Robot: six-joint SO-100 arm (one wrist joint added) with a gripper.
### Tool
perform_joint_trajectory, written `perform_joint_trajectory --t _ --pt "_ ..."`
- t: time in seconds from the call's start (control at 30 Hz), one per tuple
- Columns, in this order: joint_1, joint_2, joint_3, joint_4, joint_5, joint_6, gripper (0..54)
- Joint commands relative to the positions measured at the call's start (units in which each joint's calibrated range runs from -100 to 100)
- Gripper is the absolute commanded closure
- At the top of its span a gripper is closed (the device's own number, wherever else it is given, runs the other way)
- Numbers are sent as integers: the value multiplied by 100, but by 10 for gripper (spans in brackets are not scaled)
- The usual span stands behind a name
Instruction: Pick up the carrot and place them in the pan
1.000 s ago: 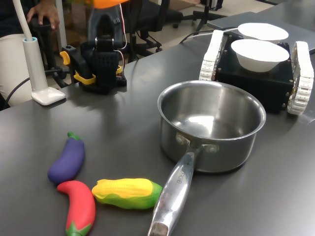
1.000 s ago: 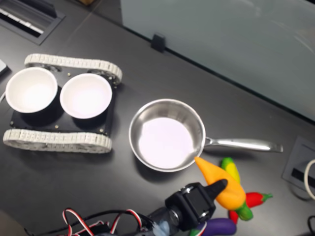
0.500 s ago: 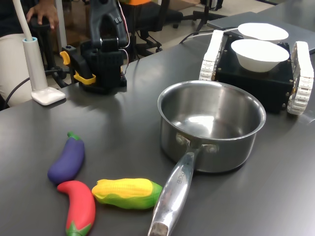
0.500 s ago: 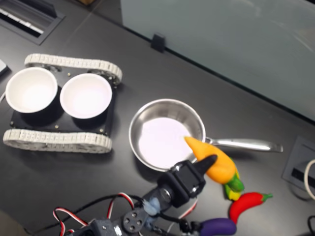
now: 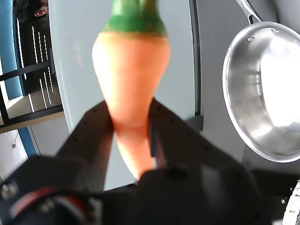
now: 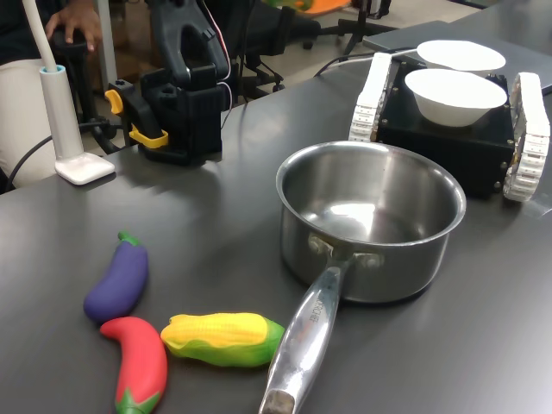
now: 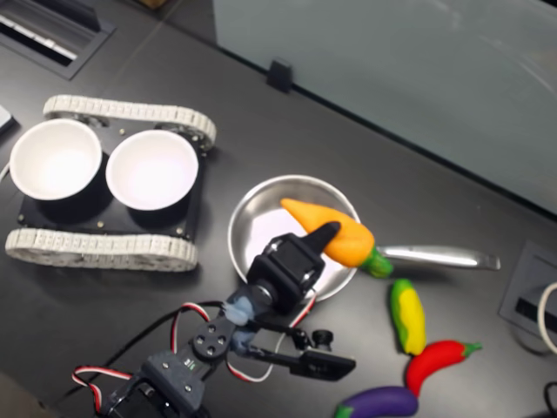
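Observation:
My gripper (image 5: pixel 132 126) is shut on the carrot (image 5: pixel 133 79), an orange toy with a green stem end, and its black fingers (image 5: pixel 89 136) press on both sides. In the second exterior view the gripper (image 7: pixel 324 235) holds the carrot (image 7: pixel 352 242) in the air, lying across the handle side of the pan (image 7: pixel 261 235). The shiny steel pan (image 6: pixel 371 216) stands empty, its long handle (image 6: pixel 302 341) pointing at the first exterior view's bottom. Only a sliver of the carrot (image 6: pixel 321 4) shows at the first exterior view's top edge.
A corn cob (image 7: pixel 406 315), red chili (image 7: pixel 439 361) and purple eggplant (image 7: pixel 379 402) lie near the pan handle (image 7: pixel 435 256). Two white bowls (image 7: pixel 54 158) (image 7: pixel 150 169) sit on a tracked black vehicle (image 7: pixel 104 248). The arm base (image 6: pixel 181 103), a white post (image 6: pixel 60 112) and a person's hand (image 6: pixel 78 21) are behind.
The arm has swung the carrot from above the corn toward the pan; it now hangs over the pan's handle-side rim. The corn is uncovered in the second exterior view.

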Motion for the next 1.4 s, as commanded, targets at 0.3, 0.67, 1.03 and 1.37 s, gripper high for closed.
perform_joint_trajectory --t 0.3,0.67,1.03,1.37 --pt "-911 484 3 -393 -117 140 536" --pt "-1174 619 948 -845 -161 199 535" --pt "-1369 468 1929 -1314 -166 258 535" --pt "-1392 417 2502 -1493 -215 258 535"
